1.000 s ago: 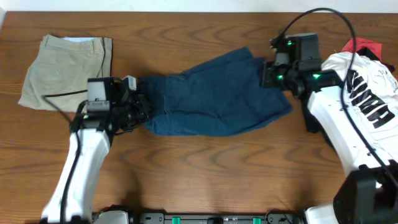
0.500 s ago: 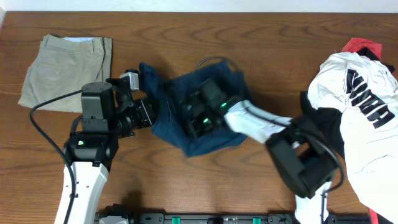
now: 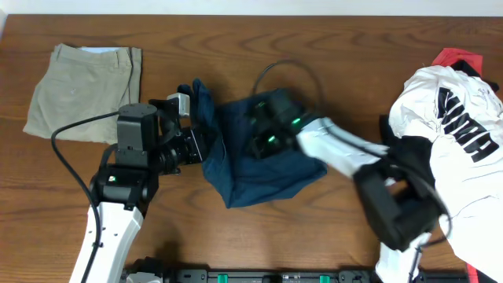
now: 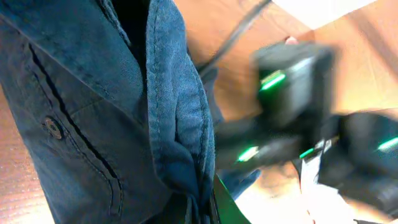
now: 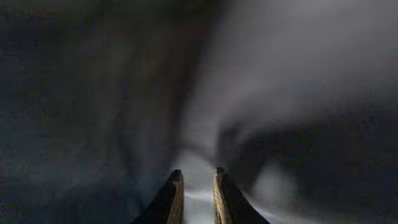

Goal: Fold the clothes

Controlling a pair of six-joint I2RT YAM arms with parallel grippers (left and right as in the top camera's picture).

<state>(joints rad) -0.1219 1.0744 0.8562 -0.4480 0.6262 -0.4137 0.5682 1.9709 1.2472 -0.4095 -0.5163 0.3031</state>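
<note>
Lying bunched in the middle of the overhead frame, navy trousers (image 3: 263,174). Pinching their edge, left gripper (image 4: 200,208) clamped together, shown only by the left wrist view. Hovering against dark blurred cloth, right gripper (image 5: 198,186); thin slit between fingers (image 5: 176,194), cannot tell whether gripping

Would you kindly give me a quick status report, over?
Left gripper shut on navy trousers. Right gripper at the same trousers, jaws unclear. Nothing blocking.

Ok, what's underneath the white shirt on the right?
A red piece pokes out above the white shirt and black fabric at its left; how far either runs beneath is covered.
</note>
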